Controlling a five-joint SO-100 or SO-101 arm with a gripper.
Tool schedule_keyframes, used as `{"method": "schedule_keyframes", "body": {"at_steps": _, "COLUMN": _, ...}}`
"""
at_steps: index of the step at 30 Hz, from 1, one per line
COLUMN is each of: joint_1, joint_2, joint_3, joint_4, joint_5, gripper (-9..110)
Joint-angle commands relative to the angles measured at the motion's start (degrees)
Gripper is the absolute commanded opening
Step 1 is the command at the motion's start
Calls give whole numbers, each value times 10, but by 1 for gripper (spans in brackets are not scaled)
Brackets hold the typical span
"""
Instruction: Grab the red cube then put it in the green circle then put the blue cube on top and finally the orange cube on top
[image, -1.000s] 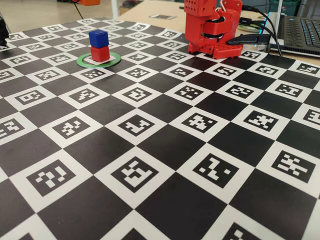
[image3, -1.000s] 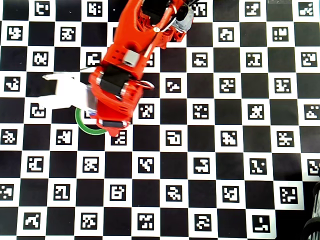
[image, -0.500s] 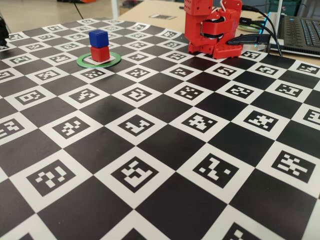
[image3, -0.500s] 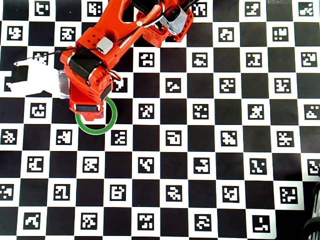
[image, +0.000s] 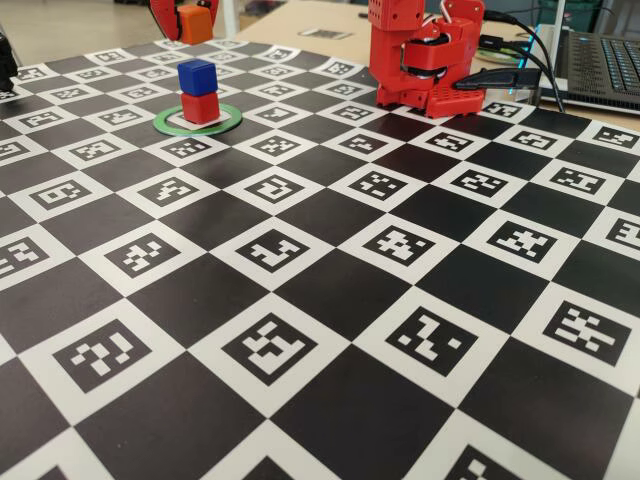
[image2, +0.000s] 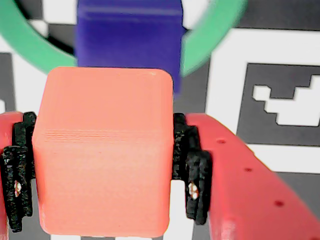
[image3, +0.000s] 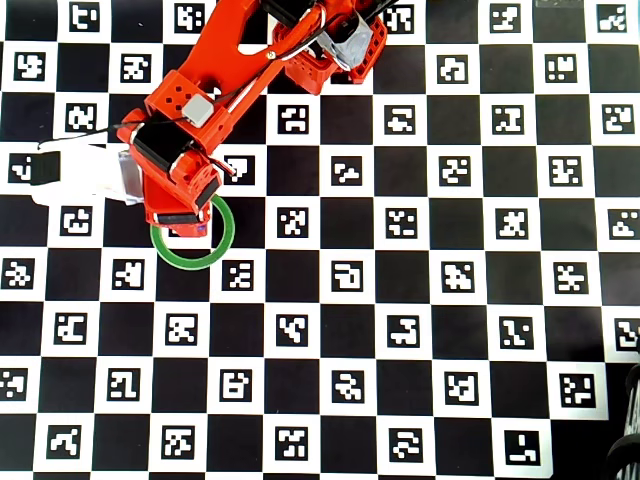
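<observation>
— Checkered board (image: 330, 300) with printed marker squares covers most of the table; a laptop (image: 600, 60) sits at its far right edge in the fixed view. What's on it?

— Biggest thing is the red arm (image3: 215, 95), reaching from its base (image: 425, 55) out toward the ring in the overhead view. Its wrist hangs over the ring's upper left part there and hides the stack.

— And the ring?

— Green circle (image: 197, 122), flat on the board, with the red cube (image: 200, 107) inside it and the blue cube (image: 197, 76) sitting squarely on top.

— The claw?

— Gripper (image2: 102, 180) is clamped on the orange cube (image2: 102, 150), a black pad (image2: 192, 172) pressed to each side. In the fixed view the orange cube (image: 194, 22) hangs high and beyond the stack, well apart from it.

— So which way to go?

— In the wrist view the blue cube (image2: 127, 37) lies just ahead of the held cube, slightly right. I'd judge the cube must come forward over the blue top, then down.
</observation>
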Motion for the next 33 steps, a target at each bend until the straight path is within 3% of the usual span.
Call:
{"method": "schedule_keyframes", "body": {"at_steps": 1, "joint_1": 9, "joint_2": 79, "joint_3": -8, "joint_4": -14, "joint_5": -3, "gripper": 9}}
{"method": "schedule_keyframes", "body": {"at_steps": 33, "joint_1": 18, "joint_2": 130, "joint_3": 114, "joint_4": -104, "joint_5": -23, "gripper": 9}}
